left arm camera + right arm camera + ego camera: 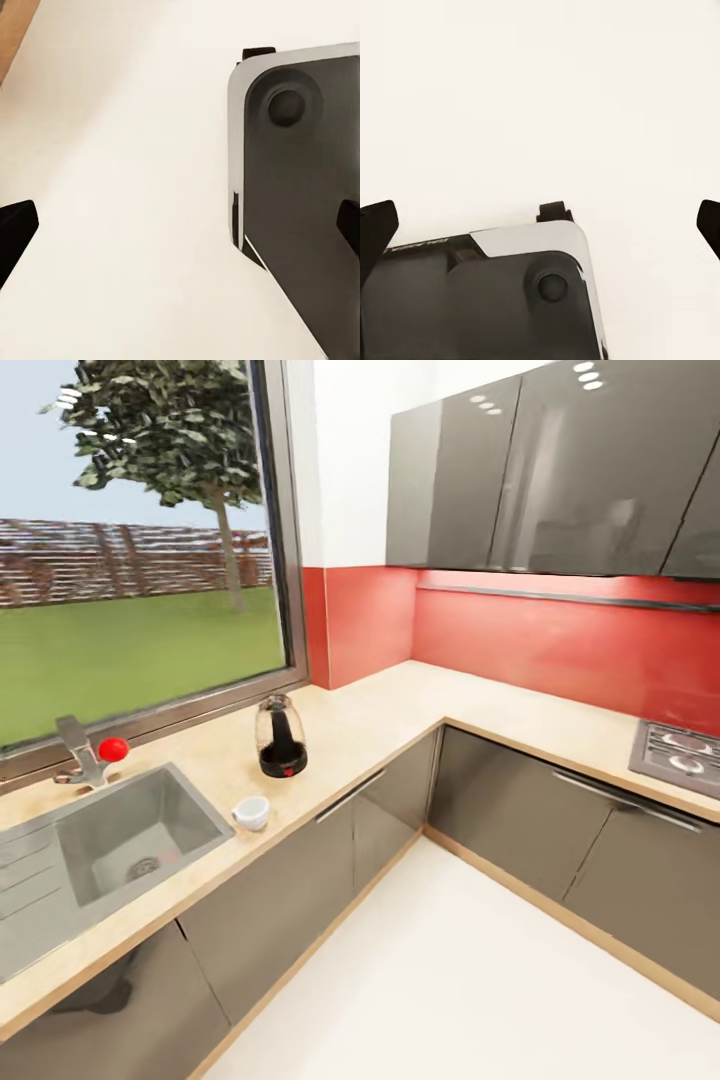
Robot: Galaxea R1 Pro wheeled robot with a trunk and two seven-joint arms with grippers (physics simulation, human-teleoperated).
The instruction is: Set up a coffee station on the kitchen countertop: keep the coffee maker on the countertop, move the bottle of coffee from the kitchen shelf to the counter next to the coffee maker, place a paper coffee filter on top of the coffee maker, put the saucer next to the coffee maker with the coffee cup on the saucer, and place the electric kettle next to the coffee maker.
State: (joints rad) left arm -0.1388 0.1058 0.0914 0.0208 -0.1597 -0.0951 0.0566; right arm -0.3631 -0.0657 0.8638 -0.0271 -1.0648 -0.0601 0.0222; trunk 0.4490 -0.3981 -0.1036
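Two of the task's things sit on the tabletop (400, 705) in the head view: the electric kettle (281, 736), left of centre of the frame and upright near the window side, and the coffee cup (251, 813), lower and a little to the left, close to the front edge and just beside the right-hand rim of the sink (190, 800). The cup stands directly on the wood-grain surface, with no saucer under it, and it is apart from the kettle. A tap with a red knob (113, 749) stands behind the sink at the left edge of the frame, and a hob (680, 752) lies at the right edge. Judging by this, the job looks barely begun: the kettle and cup are on the tabletop but have no machine to be set beside, and the bottle, paper filter and saucer must each be fetched and placed. Both arms hang low over pale floor. The left tool (180, 229) has its dark fingertips at the far edges of the left wrist view, spread wide and grasping nothing, with the robot's dark base (300, 210) under it. The right tool (540, 225) is likewise released and empty in the right wrist view, above a corner of the same base. Probably the robot is travelling between stations, not reaching for anything.
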